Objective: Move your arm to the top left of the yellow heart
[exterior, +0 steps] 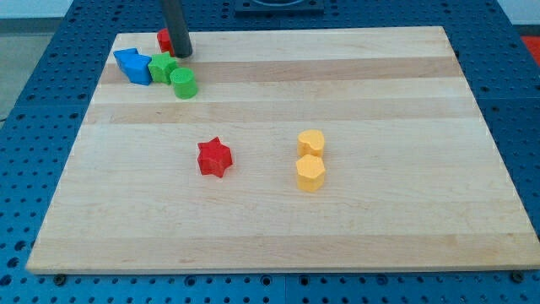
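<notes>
Two yellow blocks touch right of the board's middle. The upper one (310, 142) has a rounded top and looks like the yellow heart. The lower one (310, 173) is angular, like a hexagon. My tip (181, 53) rests on the board near the top left corner, far up and to the left of the yellow heart. It touches or nearly touches a red block (163, 39), which the rod partly hides.
A blue block (133, 65), a green star (162, 67) and a green cylinder (183, 84) cluster just below my tip. A red star (214, 157) lies left of the yellow blocks. The wooden board (405, 219) lies on a blue surface.
</notes>
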`<state>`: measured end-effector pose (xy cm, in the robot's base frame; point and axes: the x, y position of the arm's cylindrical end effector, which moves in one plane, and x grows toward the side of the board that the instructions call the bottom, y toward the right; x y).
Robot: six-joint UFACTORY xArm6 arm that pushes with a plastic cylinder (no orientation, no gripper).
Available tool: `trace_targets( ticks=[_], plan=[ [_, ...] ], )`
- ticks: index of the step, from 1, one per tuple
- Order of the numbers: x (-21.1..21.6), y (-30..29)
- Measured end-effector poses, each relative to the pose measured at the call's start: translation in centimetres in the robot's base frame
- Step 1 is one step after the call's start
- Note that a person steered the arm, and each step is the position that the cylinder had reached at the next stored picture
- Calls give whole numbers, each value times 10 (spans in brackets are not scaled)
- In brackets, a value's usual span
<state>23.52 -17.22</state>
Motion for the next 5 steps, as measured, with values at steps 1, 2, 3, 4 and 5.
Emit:
trace_targets(
  ticks=[1,2,3,4,5],
  plan=[
    [-10,-3],
    [-11,1],
    [-11,10],
    [-18,25],
    [-19,23]
  ],
)
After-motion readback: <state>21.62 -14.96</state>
